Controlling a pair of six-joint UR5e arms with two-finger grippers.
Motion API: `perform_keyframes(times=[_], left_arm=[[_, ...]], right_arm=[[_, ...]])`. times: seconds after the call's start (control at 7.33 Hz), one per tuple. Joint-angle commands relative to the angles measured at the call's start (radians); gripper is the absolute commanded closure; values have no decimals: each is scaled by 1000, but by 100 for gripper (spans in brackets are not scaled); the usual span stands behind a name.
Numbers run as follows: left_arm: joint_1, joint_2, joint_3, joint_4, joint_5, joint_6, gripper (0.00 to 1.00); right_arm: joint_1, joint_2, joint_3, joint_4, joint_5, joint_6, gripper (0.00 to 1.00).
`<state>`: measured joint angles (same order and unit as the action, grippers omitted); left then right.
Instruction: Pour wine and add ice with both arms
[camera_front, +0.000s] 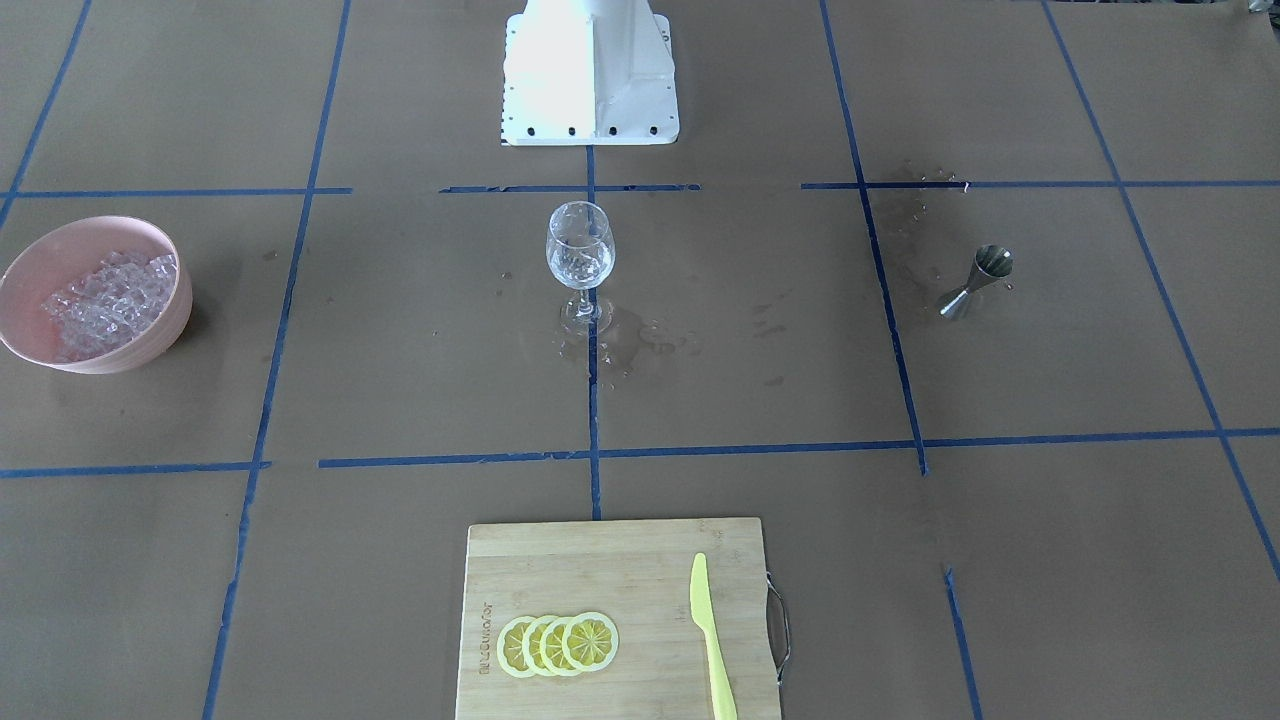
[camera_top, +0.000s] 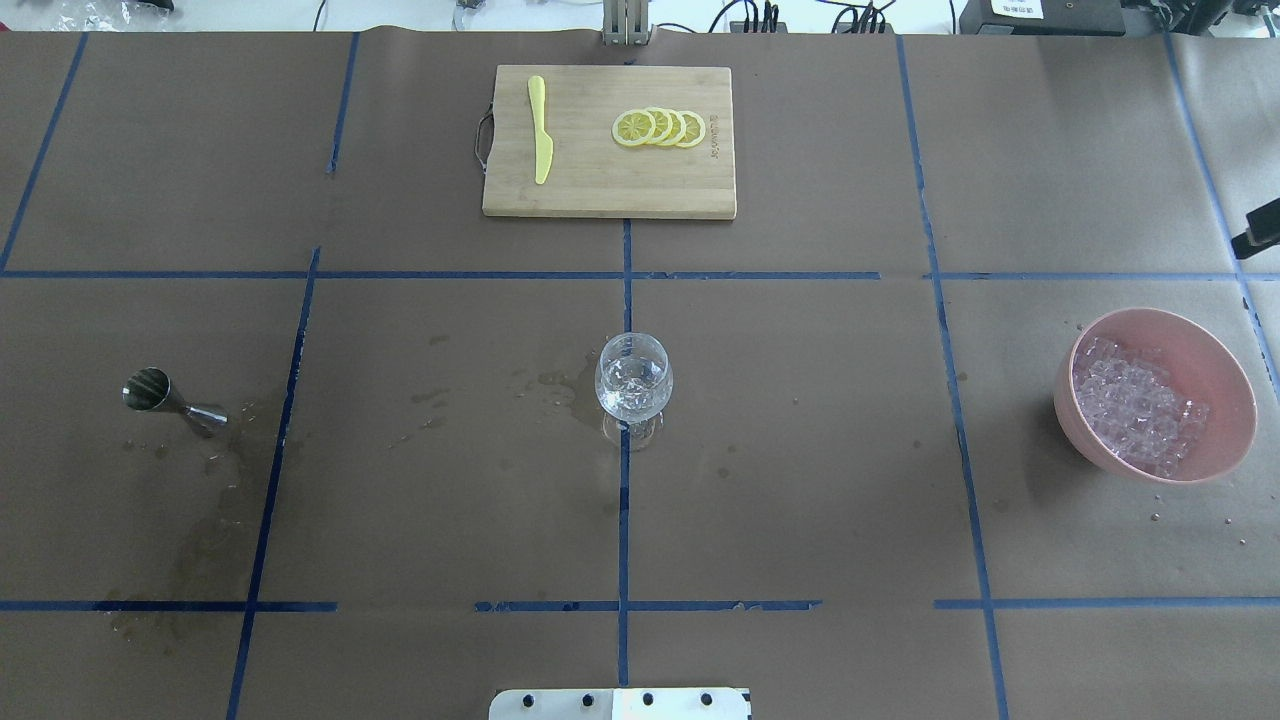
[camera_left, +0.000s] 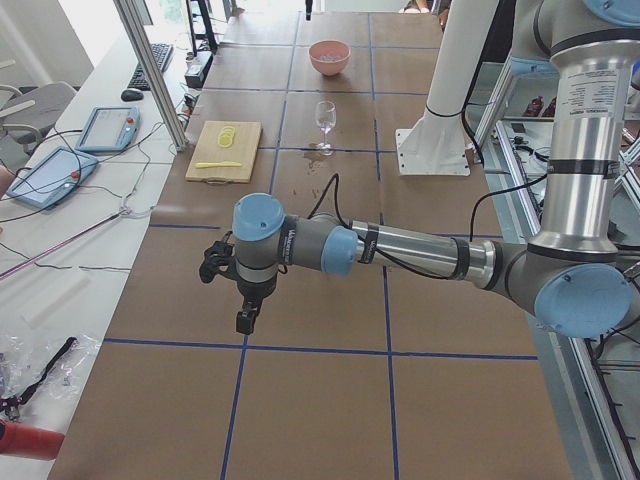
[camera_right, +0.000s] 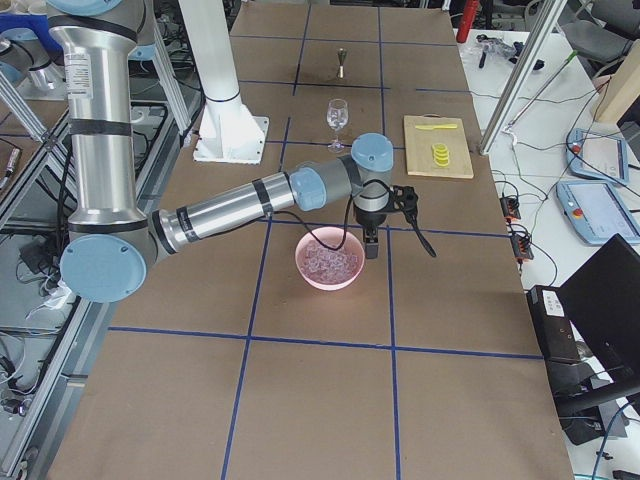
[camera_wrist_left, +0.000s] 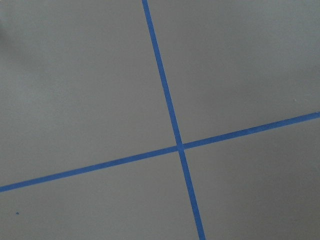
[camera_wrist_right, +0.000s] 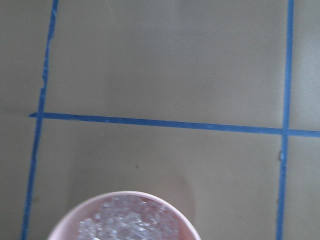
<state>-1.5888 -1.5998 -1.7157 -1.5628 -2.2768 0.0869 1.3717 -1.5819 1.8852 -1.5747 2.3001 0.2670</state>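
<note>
A brown paper-covered surface (camera_top: 800, 450) is lying under a grid of blue tape lines (camera_top: 625, 500), seen from above and behind the robot.

At the far left, the left arm (camera_left: 420, 250) is reaching out over bare paper, well apart from every object; its left gripper (camera_left: 244, 318) is pointing down above the surface, and I cannot tell whether its jaws are open or closed; its wrist camera is showing only two crossing tape lines.

Next, a small steel jigger (camera_top: 170, 397) is standing upright on the left side, with damp stains (camera_top: 215, 500) spreading across the paper just beside it.

In the middle, a clear wine glass (camera_top: 633, 385) is standing upright on a tape line; something clear is sitting low in its bowl, though I cannot tell whether it is liquid or ice; more wet marks are showing just left of its foot.

Beyond the glass, a bamboo cutting board (camera_top: 610, 190) is lying flat; a yellow plastic knife (camera_top: 540, 130) is resting on its left part and four overlapping lemon slices (camera_top: 660, 127) on its right part.

At the right, a pink bowl (camera_top: 1215, 390) is sitting on the surface, holding the ice (camera_top: 1135, 405), a heap of small clear cubes.

The right arm (camera_right: 230, 210) is stretching toward that bowl; its right gripper (camera_right: 371, 245) is hanging just above the bowl's rim, pointing down; I cannot tell how its jaws are set.
</note>
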Motion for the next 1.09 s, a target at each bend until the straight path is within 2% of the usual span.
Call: perform_keyframes(times=[0.0,0.14,0.41,0.68,0.95], left_arm=[[-14,9,-7,70,-74,14,0],[-13,8,-5,66,-78,14,0],[-13,32,1,-8,-70,10,0],[-11,89,-4,-34,-76,13,0],[-8,89,4,-46,-72,14,0]], right_arm=[[137,-30,-174,2,15,-316,0],[165,-8,-228,-1,42,-401,0],[220,-6,-241,-2,62,-411,0],[216,16,-274,1,61,-413,0],[218,13,-265,2,61,-413,0]])
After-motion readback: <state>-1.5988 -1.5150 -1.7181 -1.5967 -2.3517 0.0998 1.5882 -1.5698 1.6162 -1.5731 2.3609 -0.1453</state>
